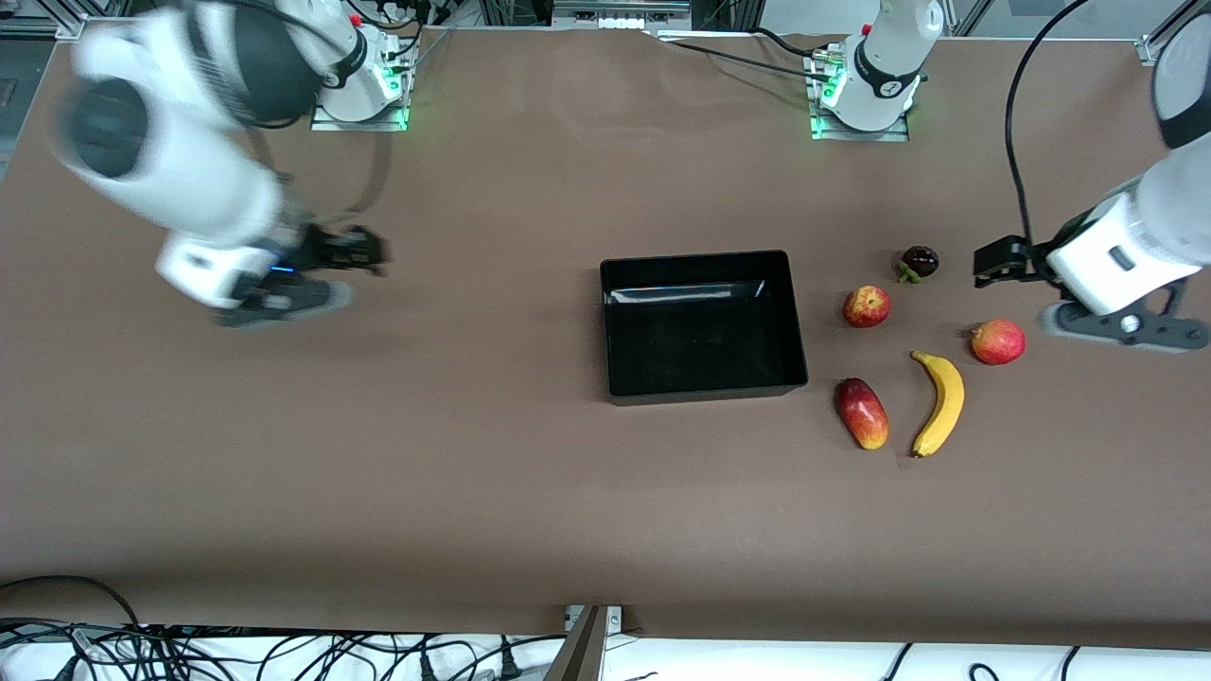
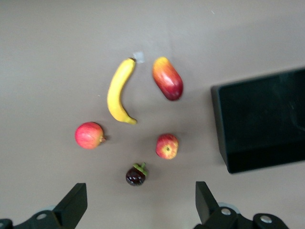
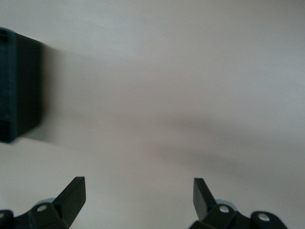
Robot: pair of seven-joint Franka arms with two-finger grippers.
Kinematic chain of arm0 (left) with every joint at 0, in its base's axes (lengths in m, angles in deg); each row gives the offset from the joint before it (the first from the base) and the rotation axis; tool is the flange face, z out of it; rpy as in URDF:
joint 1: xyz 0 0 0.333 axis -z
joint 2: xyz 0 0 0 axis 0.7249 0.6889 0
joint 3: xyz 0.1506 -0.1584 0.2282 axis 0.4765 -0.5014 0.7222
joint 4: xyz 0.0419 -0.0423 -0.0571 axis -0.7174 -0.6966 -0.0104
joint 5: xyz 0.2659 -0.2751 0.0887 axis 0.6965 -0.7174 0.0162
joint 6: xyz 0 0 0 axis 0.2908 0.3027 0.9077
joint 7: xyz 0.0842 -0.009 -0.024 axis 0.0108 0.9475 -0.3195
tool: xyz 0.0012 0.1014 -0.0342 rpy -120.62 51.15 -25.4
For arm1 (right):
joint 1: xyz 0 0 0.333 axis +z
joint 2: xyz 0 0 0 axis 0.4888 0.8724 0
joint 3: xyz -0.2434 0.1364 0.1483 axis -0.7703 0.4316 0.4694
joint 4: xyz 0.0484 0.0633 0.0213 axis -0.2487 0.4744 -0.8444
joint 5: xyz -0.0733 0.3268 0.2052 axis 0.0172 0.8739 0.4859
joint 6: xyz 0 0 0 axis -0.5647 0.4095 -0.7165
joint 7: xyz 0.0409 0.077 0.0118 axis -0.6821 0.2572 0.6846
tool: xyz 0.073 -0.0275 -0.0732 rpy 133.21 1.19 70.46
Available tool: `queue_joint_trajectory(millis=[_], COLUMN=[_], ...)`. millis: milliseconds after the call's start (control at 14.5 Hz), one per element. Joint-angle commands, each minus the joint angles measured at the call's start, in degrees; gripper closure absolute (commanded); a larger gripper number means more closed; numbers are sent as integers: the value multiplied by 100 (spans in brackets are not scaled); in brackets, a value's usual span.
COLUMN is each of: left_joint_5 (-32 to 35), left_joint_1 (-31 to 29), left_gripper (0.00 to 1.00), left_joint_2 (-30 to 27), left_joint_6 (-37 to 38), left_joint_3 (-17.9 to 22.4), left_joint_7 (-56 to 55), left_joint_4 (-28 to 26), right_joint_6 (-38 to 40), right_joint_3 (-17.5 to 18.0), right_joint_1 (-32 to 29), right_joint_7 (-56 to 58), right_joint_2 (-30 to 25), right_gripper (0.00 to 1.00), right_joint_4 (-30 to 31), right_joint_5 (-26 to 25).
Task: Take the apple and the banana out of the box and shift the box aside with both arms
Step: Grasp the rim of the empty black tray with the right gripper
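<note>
The black tray (image 1: 705, 389) stands mid-table, empty. The banana (image 1: 938, 402) and the small red apple (image 1: 866, 306) lie on the table toward the left arm's end, the apple close to the tray. My left gripper (image 1: 986, 267) is open and empty, above the table beside a dark mangosteen (image 1: 919, 262). The left wrist view shows the banana (image 2: 118, 90), apple (image 2: 167, 146), tray (image 2: 262, 119) and my open left gripper (image 2: 140, 202). My right gripper (image 1: 369, 253) is open and empty, over bare table toward the right arm's end. The right wrist view shows it (image 3: 138, 195) and the tray's corner (image 3: 19, 86).
An oblong red-yellow mango (image 1: 862, 412) lies beside the banana, nearer the tray. A pink-red round fruit with a nub (image 1: 998, 341) lies beside the banana's upper end, under the left arm's hand. Cables hang along the table's near edge.
</note>
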Motion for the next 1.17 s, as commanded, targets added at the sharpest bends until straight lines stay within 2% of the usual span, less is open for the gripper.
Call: queue_joint_trajectory(millis=[0, 69, 207, 414, 552, 621, 690, 897, 966, 1034, 1103], left_joint_5=[-97, -96, -166, -175, -175, -175, -175, -184, -184, -184, -228], left_joint_1=[491, 692, 922, 835, 791, 800, 817, 818, 818, 826, 852], left_gripper=[0, 0, 0, 0, 0, 0, 0, 0, 0, 0, 0], left_joint_2=[-1019, -1204, -1337, -1286, -1162, -1162, -1162, -1171, -1171, -1171, -1171], left_joint_6=[-1157, -1553, -1820, -1506, -1285, -1276, -1276, -1162, -1083, -1083, -1074], left_joint_3=[611, 848, 1297, 1351, 1343, 1317, 1290, 1281, 1281, 1281, 1281], left_joint_7=[-59, -59, -33, 3, 3, -6, -41, -6, 3, 3, -6], left_joint_4=[-1567, -1885, -2151, -2056, -1862, -1853, -1844, -1835, -1826, -1826, -1818], right_joint_6=[-892, -1245, -1904, -2836, -3180, -3295, -3331, -3322, -3314, -3287, -3270], right_joint_3=[-24, -33, -33, -59, -59, -59, -68, -77, -86, -86, -86], right_joint_1=[842, 1202, 1661, 2110, 2207, 2286, 2305, 2305, 2305, 2305, 2331], right_joint_7=[-738, -993, -1451, -1681, -1716, -1725, -1734, -1664, -1655, -1655, -1681], right_joint_2=[726, 981, 1429, 2027, 2318, 2424, 2520, 2679, 2697, 2697, 2697], right_gripper=[0, 0, 0, 0, 0, 3, 19, 80, 93, 100, 100], right_joint_4=[-166, -175, -192, -210, -227, -262, -271, -394, -394, -403, -403], right_joint_5=[67, 49, 40, 23, 14, 14, 23, -73, -135, -318, -555])
